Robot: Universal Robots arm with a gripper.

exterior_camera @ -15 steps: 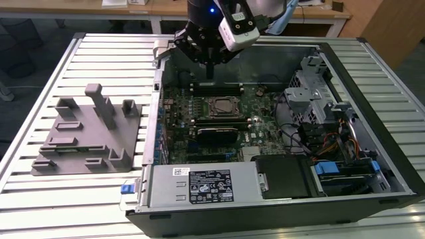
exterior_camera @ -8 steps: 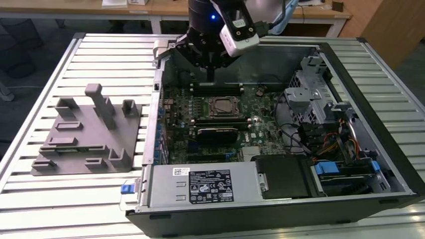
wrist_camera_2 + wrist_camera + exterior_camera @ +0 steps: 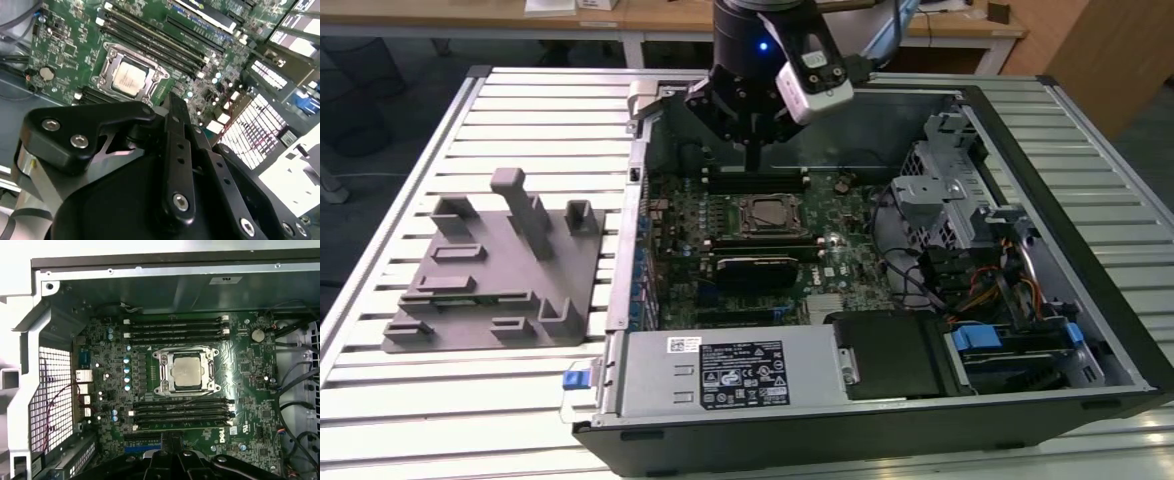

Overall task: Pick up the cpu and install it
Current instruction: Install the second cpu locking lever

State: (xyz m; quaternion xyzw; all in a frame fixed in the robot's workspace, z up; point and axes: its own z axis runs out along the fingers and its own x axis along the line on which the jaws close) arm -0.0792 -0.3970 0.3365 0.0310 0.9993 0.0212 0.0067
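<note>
The small flat square cpu with the pale silver-grey metal top (image 3: 187,371) sits in its metal socket frame (image 3: 186,356) in the middle of the green circuit board (image 3: 250,390), inside the big open black and grey computer case (image 3: 1067,400). Long black memory slots (image 3: 175,330) run along two sides of the socket. In the exterior view the socket is near the middle of the case, a bit toward the far wall.

The black gripper (image 3: 754,160) hangs above the board, close to the far side of the socket. Its two thin fingers look pressed together with nothing between them (the second wrist view shows them as one dark bar).

The chip looks light, stiff and thin. Its top is smooth metal, so it may be slippery. I think the underside is easy to hurt, so the safe place to hold it is by two opposite edges, not the flat faces.

It lies flat, metal top facing up. It is nearly square, so it has no real long axis; its edges line up with the socket and the memory slots.

The grey plastic tray with upright posts (image 3: 494,270) sits on the slatted table (image 3: 400,200), on the exterior view's left of the case.
</note>
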